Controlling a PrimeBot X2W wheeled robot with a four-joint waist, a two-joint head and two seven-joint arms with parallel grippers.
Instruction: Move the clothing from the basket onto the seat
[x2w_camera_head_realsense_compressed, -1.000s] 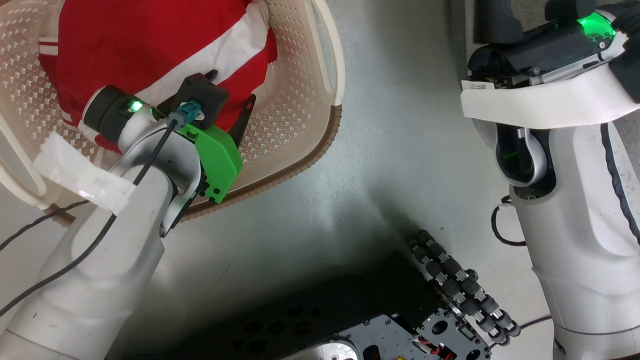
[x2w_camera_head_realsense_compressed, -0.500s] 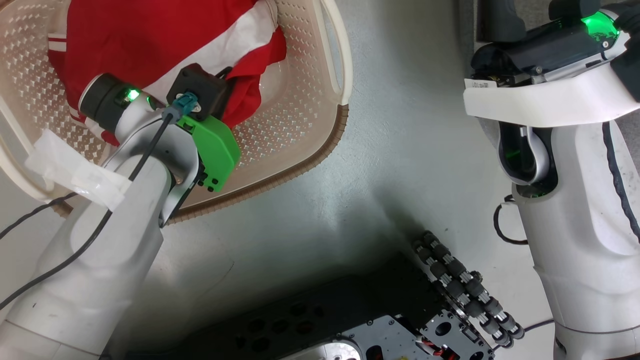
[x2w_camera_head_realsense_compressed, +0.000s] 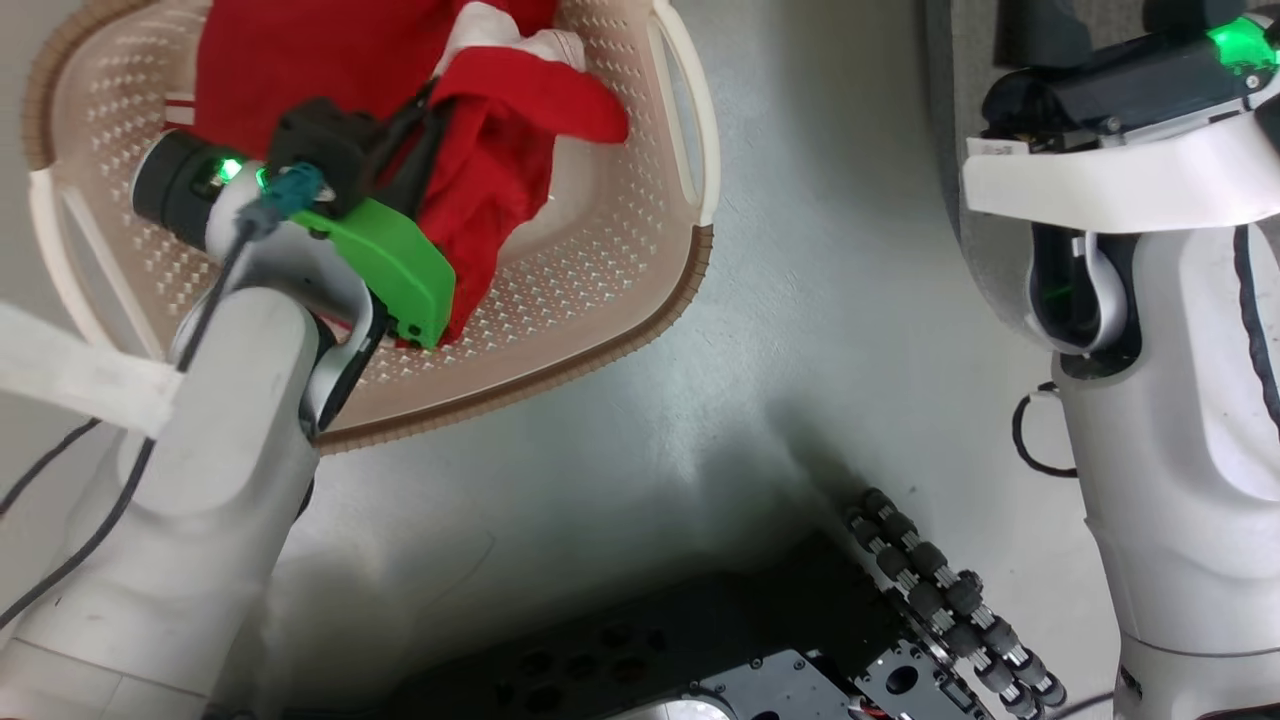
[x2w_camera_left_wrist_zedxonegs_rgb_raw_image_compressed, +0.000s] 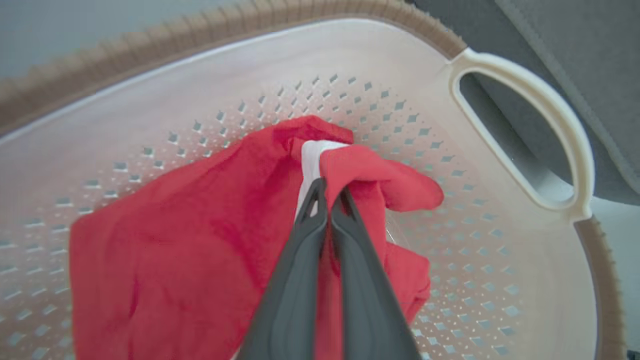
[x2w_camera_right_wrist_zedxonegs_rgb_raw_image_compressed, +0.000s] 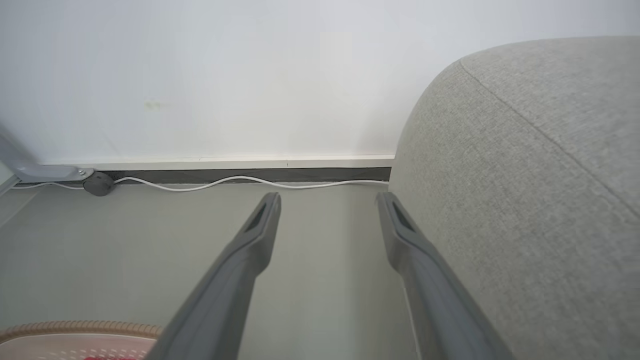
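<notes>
Inside one basket (x2w_camera_head_realsense_compressed: 600, 285), the left claw (x2w_camera_left_wrist_zedxonegs_rgb_raw_image_compressed: 330, 189) pinches one red garment (x2w_camera_left_wrist_zedxonegs_rgb_raw_image_compressed: 175, 240).

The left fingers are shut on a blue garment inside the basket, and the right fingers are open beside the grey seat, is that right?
Not quite: the garment is red, not blue, as the left wrist view shows. The left gripper is shut on it inside the basket; the right gripper is open beside the grey seat.

The left forearm (x2w_camera_head_realsense_compressed: 200, 500) is pale grey, with green wrist cover (x2w_camera_head_realsense_compressed: 395, 265), black cable (x2w_camera_head_realsense_compressed: 207, 305), dark-grey left pincer (x2w_camera_left_wrist_zedxonegs_rgb_raw_image_compressed: 328, 189).
</notes>
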